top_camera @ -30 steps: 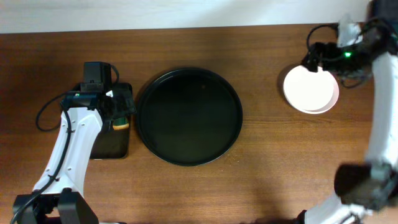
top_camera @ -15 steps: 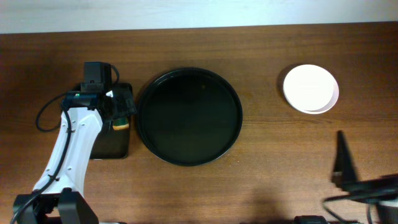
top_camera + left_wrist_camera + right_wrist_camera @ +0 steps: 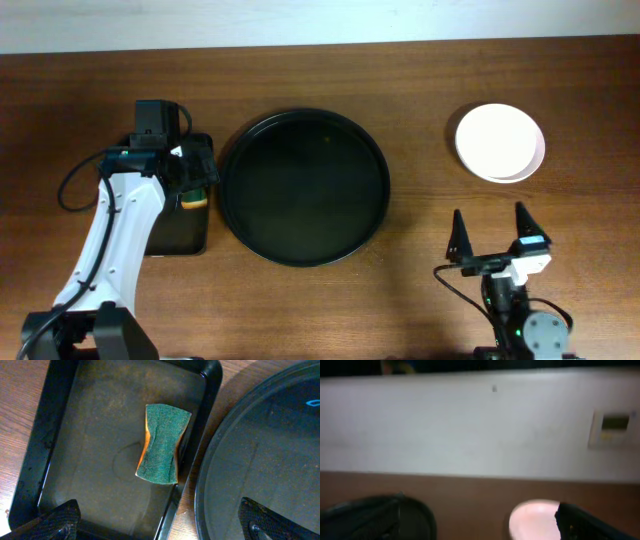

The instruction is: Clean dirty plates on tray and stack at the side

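Starting at your left, the left end effector point(image 3: 162, 522) hangs over the small tray point(image 3: 35, 435) with its fingers spread wide and nothing between them. The sponge point(image 3: 162, 443) lies directly beneath it, green side up, close against the wall of that tray nearest the round tray point(image 3: 305, 190). In the left wrist view its long axis runs up and down the picture while the fingers sit to either side. You would therefore close across its narrow waist if you dropped straight down, I judge with little need to turn.

The round tray in the middle of the bench point(image 3: 420, 300) shows no plate on it.

Further right, the white plates point(image 3: 499, 142) sit stacked on the bench, well apart from the round tray. The right end effector point(image 3: 489, 228) is near the front edge, fingers parted and empty, pointing toward that stack. The plates lie ahead of it and slightly to its right, so the right arm is the nearer one for them. The left arm is nearer the sponge.
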`<state>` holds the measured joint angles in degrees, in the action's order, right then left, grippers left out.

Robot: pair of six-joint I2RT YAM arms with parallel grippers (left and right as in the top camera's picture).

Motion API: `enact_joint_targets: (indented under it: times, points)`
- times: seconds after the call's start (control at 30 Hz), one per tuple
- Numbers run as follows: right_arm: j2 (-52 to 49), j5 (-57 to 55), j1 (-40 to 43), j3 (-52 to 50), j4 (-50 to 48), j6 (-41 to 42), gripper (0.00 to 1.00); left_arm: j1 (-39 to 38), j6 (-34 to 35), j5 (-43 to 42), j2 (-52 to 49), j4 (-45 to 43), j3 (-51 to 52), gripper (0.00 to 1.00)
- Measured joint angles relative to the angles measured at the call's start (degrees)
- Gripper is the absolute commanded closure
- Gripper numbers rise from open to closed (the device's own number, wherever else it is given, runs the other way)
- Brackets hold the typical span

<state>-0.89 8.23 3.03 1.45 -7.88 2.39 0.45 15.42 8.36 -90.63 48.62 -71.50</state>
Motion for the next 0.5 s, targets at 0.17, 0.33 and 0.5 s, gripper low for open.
enact_joint_targets:
  times: [0.17,0.33,0.5]
  points:
    - [0.09,-0.90,0.00,-0.87,11.37,0.90,0.01,0.00,0.02,0.00,0.00,0.00,0.00,0.01]
    - [0.09,-0.92,0.00,-0.87,11.37,1.07,0.02,-0.04,0.02,0.00,0.00,0.00,0.00,0.01]
    - [0.09,-0.92,0.00,-0.87,11.37,1.29,0.01,-0.04,0.00,-0.02,0.00,0.00,0.00,0.01]
